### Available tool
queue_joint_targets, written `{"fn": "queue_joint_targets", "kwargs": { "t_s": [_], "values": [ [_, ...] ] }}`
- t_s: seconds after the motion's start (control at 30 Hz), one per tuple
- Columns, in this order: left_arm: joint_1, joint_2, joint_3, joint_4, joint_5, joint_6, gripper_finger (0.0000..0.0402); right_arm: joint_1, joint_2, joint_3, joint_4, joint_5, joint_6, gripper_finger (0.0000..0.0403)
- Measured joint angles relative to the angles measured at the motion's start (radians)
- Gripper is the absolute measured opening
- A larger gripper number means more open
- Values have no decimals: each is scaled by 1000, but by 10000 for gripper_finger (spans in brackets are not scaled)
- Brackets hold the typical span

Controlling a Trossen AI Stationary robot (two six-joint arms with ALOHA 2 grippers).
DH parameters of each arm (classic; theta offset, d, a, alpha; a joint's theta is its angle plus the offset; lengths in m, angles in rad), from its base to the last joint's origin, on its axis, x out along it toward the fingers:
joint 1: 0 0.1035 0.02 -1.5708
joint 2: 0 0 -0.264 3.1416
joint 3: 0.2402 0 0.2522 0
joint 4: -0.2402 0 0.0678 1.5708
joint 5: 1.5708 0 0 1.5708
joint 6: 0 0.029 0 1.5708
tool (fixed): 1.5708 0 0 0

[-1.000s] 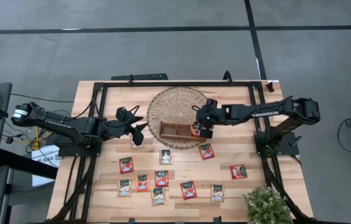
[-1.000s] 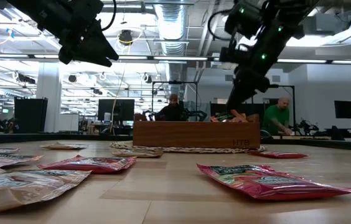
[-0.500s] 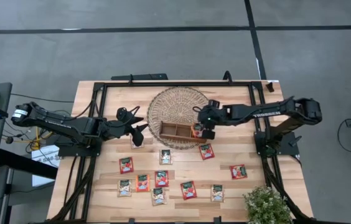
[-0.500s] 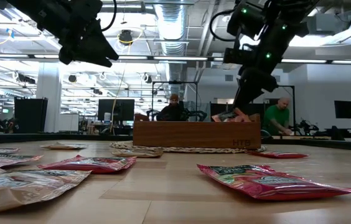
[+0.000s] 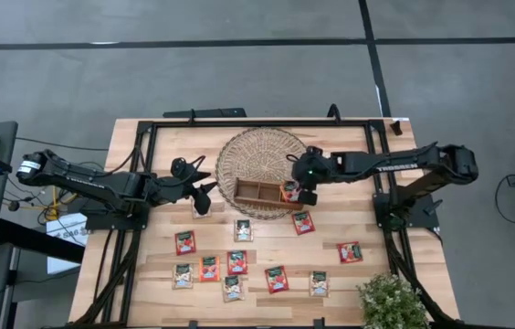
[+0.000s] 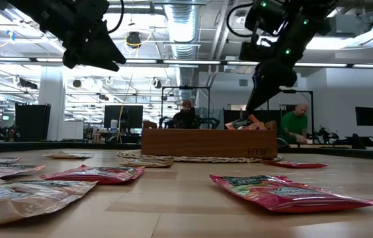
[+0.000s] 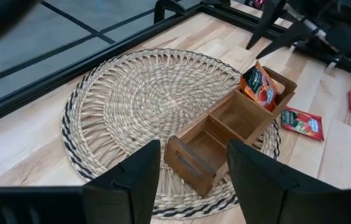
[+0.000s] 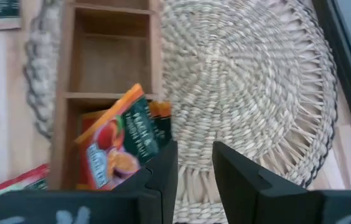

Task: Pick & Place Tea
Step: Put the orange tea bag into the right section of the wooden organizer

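step: sachet (image 8: pixel 116 146) dropped in tray (image 5: pixel 259 194) end slot, frame centre | right tool (image 5: pixel 301 189) apart, empty | left tool (image 7: pixel 188 171) apart | next: fetch sachet from lower table (image 5: pixel 385 228)

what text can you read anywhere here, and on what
"HTB" (roughly; it is faint): burned into the front wall of the wooden tray.
Print on the upright tea sachet in the tray's end compartment: blurred, not readable.
Print on the sachets on the table: too small or blurred.
Apart from "TROSSEN" on the robot arms, nothing else carries legible text.
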Motion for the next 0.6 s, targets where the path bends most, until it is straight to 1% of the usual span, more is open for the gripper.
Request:
{"fn": "queue_joint_targets", "kwargs": {
  "t_s": [0.1, 0.23, 0.33, 0.43, 0.6],
  "values": [
    [0, 0, 0, 0, 0, 0, 177, -7, -37, 0, -17, -48, 6, 92],
    [0, 0, 0, 0, 0, 0, 177, -31, -47, 0, -39, -179, 8, 92],
    [0, 0, 0, 0, 0, 0, 177, -46, -4, 0, -40, -209, 8, 92],
    [0, 0, 0, 0, 0, 0, 177, -54, 39, 0, -33, -217, 8, 92],
    [0, 0, 0, 0, 0, 0, 177, -66, 43, -1, -25, -221, 8, 92]
  ]
}}
